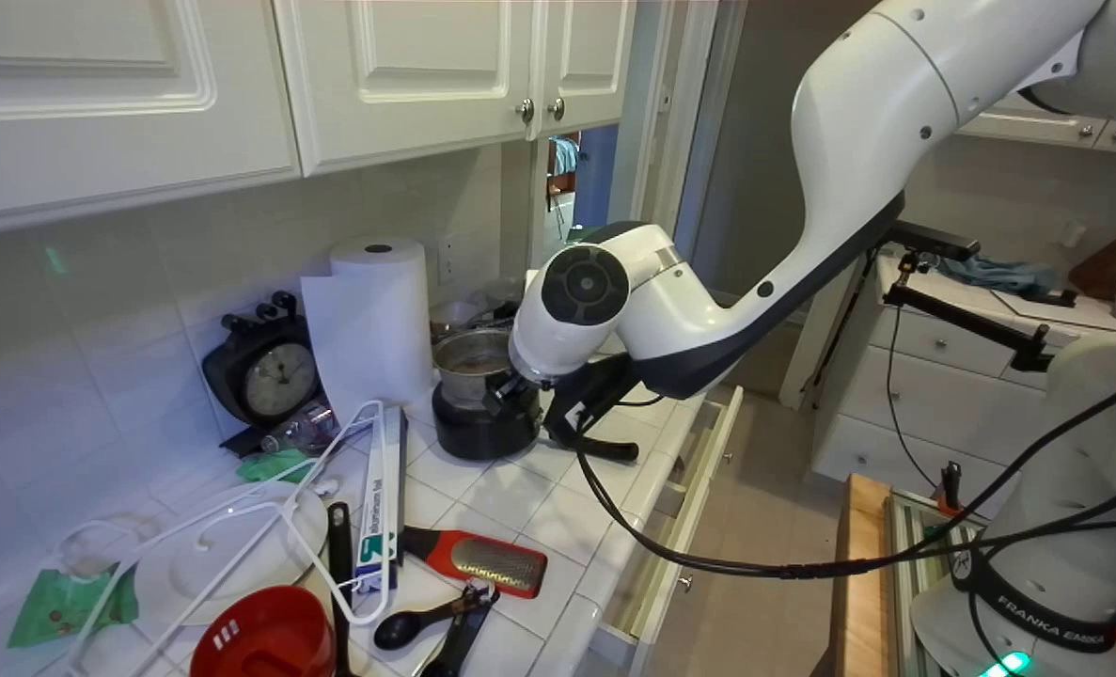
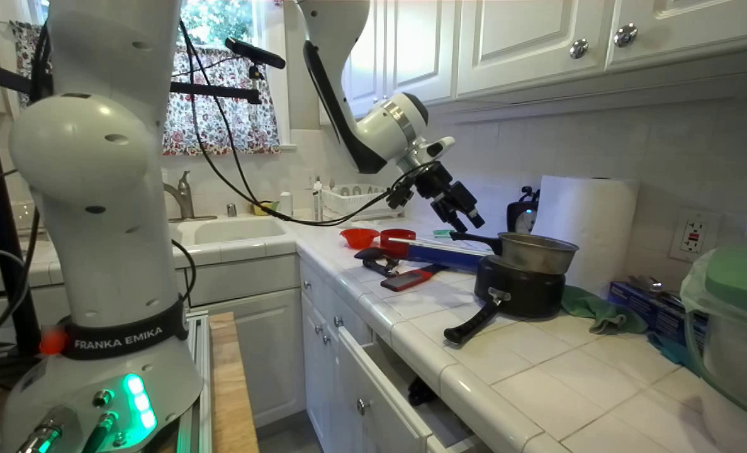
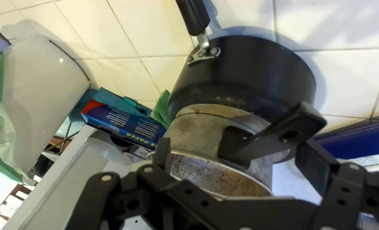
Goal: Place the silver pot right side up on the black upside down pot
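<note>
There sits the small round silver-grey metal pot (image 2: 540,254), right side up on the squat black upside-down pot (image 2: 519,292), though it looks a touch off-centre! Near and above it hangs the black two-fingered end effector (image 2: 467,222), spread wide and gripping nothing. The wrist view shows the silver pot's straight black handle (image 3: 272,140) just beyond the gap between its jaws. Now, how will it handle? Light and stiff, I'd judge, hardly fragile, with bare metal sides likely to slip. So if a nudge is wanted, pinch that handle, close to the pot: held at the tip, it could droop or swing off its perch.
</note>
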Robot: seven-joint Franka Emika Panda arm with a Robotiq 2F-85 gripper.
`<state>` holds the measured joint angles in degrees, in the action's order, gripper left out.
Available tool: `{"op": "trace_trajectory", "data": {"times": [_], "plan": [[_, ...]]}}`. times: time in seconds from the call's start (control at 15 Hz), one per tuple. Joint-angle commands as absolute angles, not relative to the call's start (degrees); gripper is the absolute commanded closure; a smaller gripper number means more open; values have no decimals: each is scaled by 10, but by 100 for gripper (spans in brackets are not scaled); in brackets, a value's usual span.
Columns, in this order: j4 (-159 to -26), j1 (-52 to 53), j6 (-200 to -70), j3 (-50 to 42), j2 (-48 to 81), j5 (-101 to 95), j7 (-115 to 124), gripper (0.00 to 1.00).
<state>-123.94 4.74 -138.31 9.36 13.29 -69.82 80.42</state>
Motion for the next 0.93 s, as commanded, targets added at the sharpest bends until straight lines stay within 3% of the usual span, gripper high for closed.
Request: {"op": "trace_trajectory", "data": {"times": [0.0, 0.87], "plan": [[-1249, 48, -1411, 77, 101, -658, 779, 0], [-1246, 46, -1460, 45, 53, -599, 762, 0]]}}
